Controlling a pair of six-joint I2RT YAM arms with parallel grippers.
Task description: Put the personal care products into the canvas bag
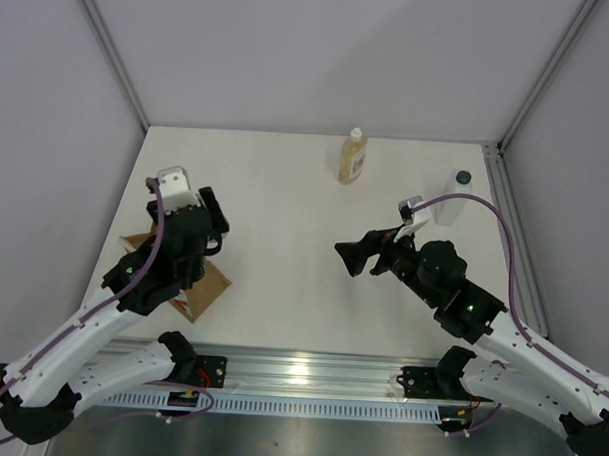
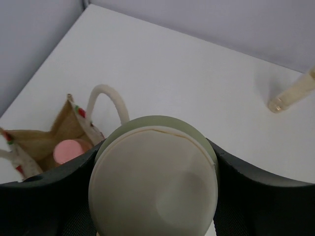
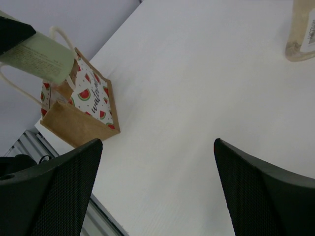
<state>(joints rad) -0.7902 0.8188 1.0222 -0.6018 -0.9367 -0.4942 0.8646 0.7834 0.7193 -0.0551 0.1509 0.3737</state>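
Note:
My left gripper (image 2: 153, 169) is shut on the olive-green bottle with the white cap (image 2: 153, 187) and holds it above and just right of the open canvas bag (image 2: 34, 140). The orange bottle's pink cap (image 2: 68, 151) shows inside the bag. In the right wrist view the olive-green bottle (image 3: 39, 56) hangs tilted over the bag (image 3: 78, 115). The amber bottle (image 1: 353, 157) stands at the far middle of the table, the white bottle with the dark cap (image 1: 456, 183) at the far right. My right gripper (image 1: 351, 258) is open and empty over the table's middle.
The bag's cream handle (image 2: 110, 101) arches up beside the held bottle. The bag (image 1: 207, 285) stands near the front left edge of the white table (image 1: 285, 207), mostly under my left arm. Grey walls and metal posts enclose the table.

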